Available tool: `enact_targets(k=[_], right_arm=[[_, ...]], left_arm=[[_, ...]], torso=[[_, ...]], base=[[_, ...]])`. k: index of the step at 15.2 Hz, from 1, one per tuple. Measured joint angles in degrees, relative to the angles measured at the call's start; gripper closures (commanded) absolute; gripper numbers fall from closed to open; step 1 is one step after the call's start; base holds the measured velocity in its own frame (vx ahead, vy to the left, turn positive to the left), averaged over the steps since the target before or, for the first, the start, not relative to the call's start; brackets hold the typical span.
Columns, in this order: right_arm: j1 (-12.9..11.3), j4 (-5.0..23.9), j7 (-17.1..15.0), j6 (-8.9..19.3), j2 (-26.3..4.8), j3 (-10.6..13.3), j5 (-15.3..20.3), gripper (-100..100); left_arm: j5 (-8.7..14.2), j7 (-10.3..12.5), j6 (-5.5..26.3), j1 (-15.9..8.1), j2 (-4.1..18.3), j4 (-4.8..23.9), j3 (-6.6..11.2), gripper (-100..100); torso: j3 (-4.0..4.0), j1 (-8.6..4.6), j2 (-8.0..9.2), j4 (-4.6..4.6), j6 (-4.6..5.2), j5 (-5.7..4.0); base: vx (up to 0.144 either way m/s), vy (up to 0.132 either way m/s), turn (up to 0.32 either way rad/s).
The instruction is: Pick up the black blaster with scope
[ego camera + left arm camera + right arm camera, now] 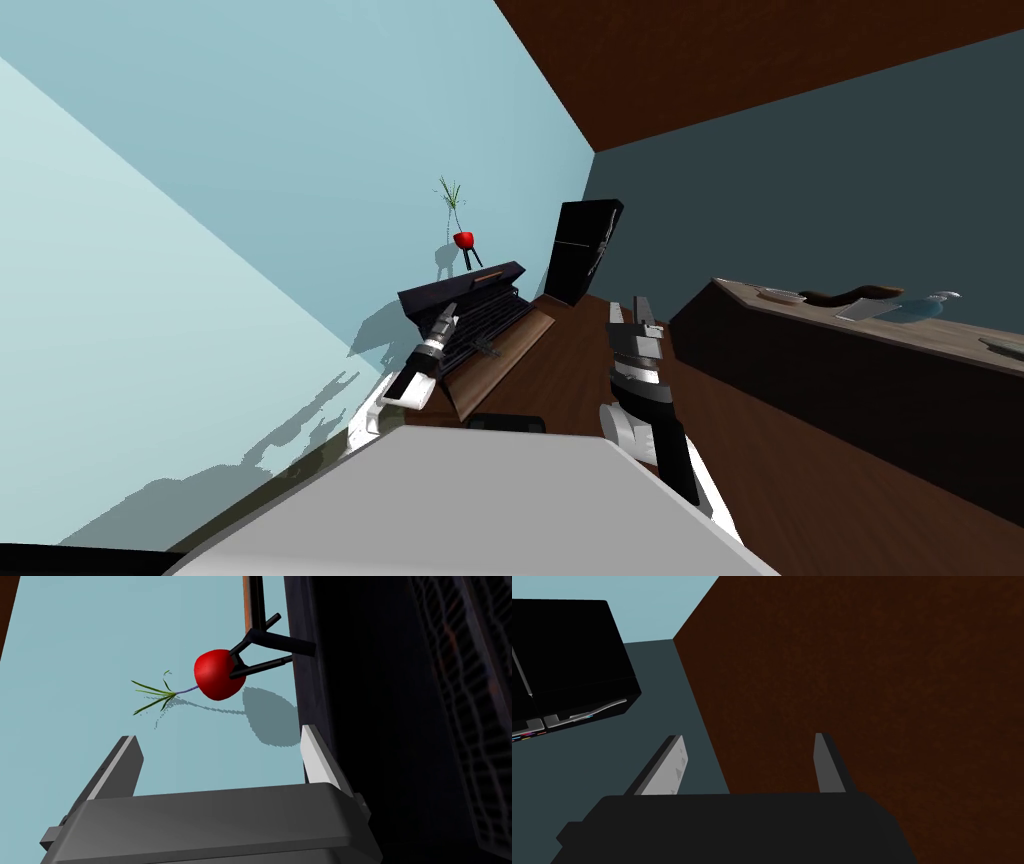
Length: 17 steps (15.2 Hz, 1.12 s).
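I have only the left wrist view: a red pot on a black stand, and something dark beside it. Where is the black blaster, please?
Observer: The black blaster lies on a dark grid surface, to the right of the left pincer, not touching it.
Operator: And where is the right arm?
Observer: The right pincer is open and empty, further right of that surface, apart from the blaster.

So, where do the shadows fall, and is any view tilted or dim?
Head view: whole picture rolled; arm-like shadows on the light blue wall; black blaster barely stands out from its dark rack. Left wrist view: red pot throws a grey shadow on that wall.
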Motion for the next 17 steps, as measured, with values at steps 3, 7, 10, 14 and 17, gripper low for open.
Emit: enact_targets(k=[3, 7, 10, 14, 17], right_arm=[[0.0, 0.0, 0.0, 0.0, 0.0, 0.0, 0.0, 0], [0.0, 0.0, 0.0, 0.0, 0.0, 0.0, 0.0, 0], [0.0, 0.0, 0.0, 0.0, 0.0, 0.0, 0.0, 0], [0.0, 0.0, 0.0, 0.0, 0.0, 0.0, 0.0, 0], [0.0, 0.0, 0.0, 0.0, 0.0, 0.0, 0.0, 0]], left_arm=[[-0.15, -0.35, 3.42, -1.21, 0.94, 2.51, -0.34, -100], [-0.12, -0.53, 7.64, -3.03, 1.94, 5.2, -0.46, -100], [-0.4, -0.95, 11.49, -4.85, 2.15, 7.62, -0.79, -100], [-0.24, -1.04, 16.28, -7.69, 2.97, 11.96, -0.91, -100], [-0.13, -1.11, 19.05, -9.04, 3.35, 14.4, -1.02, -100]], torso=[[0.0, -0.01, -0.01, 0.0, 0.01, 0.0], [0.01, -0.02, 0.01, 0.0, 0.0, -0.01], [-0.01, 0.0, -0.02, 0.0, 0.01, 0.0], [-0.01, -0.01, -0.01, 0.0, -0.01, 0.0], [0.01, -0.03, 0.02, 0.01, -0.01, -0.01]], base=[[0.022, 0.014, -0.041], [0.018, 0.013, -0.035], [0.024, 0.019, -0.042], [0.022, 0.015, -0.035], [0.015, 0.012, -0.032]])
